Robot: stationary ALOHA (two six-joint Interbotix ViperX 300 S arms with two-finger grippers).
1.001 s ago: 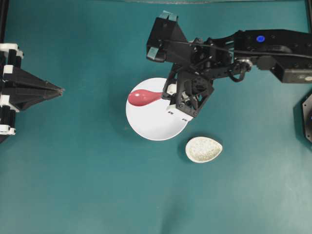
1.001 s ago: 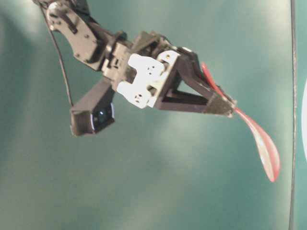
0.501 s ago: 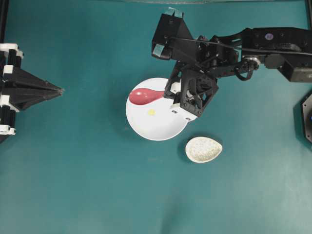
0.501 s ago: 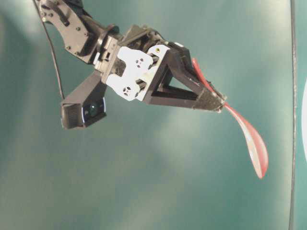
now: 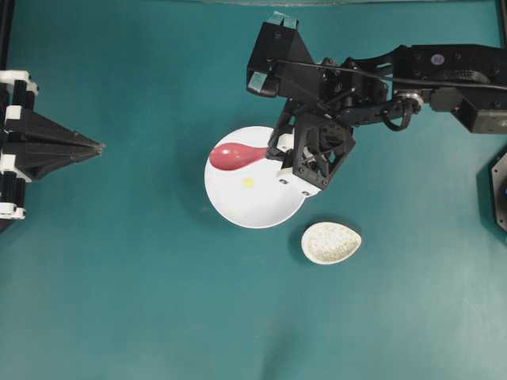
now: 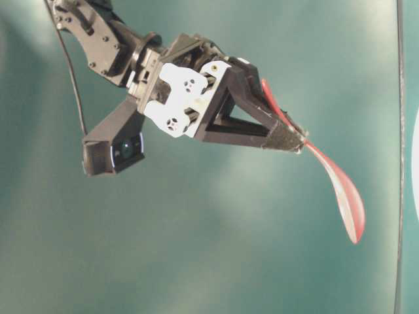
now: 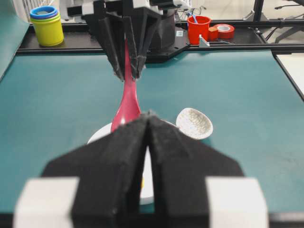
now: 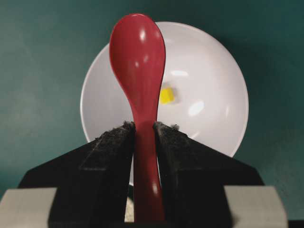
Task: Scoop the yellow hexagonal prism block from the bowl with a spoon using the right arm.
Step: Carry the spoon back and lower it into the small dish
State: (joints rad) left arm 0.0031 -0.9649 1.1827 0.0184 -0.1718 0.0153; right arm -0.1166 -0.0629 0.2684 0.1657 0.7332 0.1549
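The white bowl (image 5: 230, 212) sits mid-table with the tiny yellow hexagonal prism block (image 5: 248, 182) on its floor. My right gripper (image 5: 271, 155) is shut on the handle of the pink-red spoon (image 5: 235, 156), whose scoop hangs over the bowl's upper-left rim, above and left of the block. In the right wrist view the spoon (image 8: 137, 52) points away from the gripper (image 8: 144, 126), with the block (image 8: 166, 95) just right of its neck inside the bowl (image 8: 213, 95). The side view shows the spoon (image 6: 345, 197) tilted scoop-down. My left gripper (image 5: 100, 146) rests shut at the far left, holding nothing.
A speckled off-white spoon rest (image 5: 331, 242) lies just below and right of the bowl. Beyond the table's far edge stand stacked yellow and blue cups (image 7: 46, 23), a red cup (image 7: 198, 28) and a tape roll (image 7: 223, 31).
Over the last second my right arm shifted and tilted a little with the spoon, and the yellow block came into sight in the bowl. Since half a second ago almost nothing has moved.
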